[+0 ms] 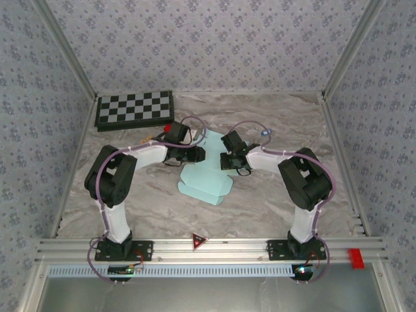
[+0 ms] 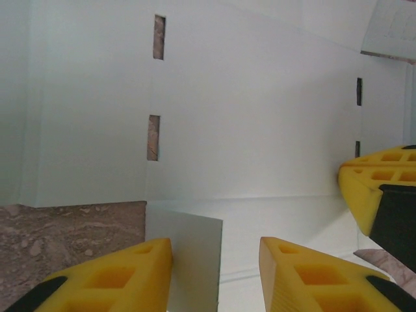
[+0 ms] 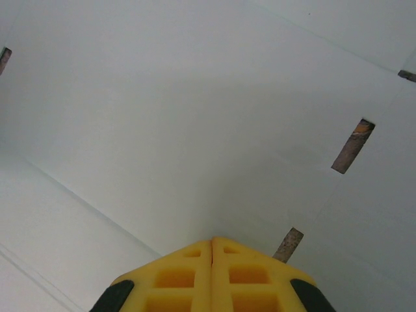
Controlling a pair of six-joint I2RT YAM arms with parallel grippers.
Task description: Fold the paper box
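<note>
Two yellow plastic fingers, moulded with square pockets, belong to the left gripper and stand partly apart. A thin raised flap of card rests against one of them, not pinched. The paper box, a smooth pale cyan die-cut sheet with narrow rectangular slots, lies on the grey marbled table, nearer the arms than the glossy black-and-white checkerboard and off to its right. The right gripper, further right of the checkerboard, has its jaws pressed together, tips on the card's flat middle.
</note>
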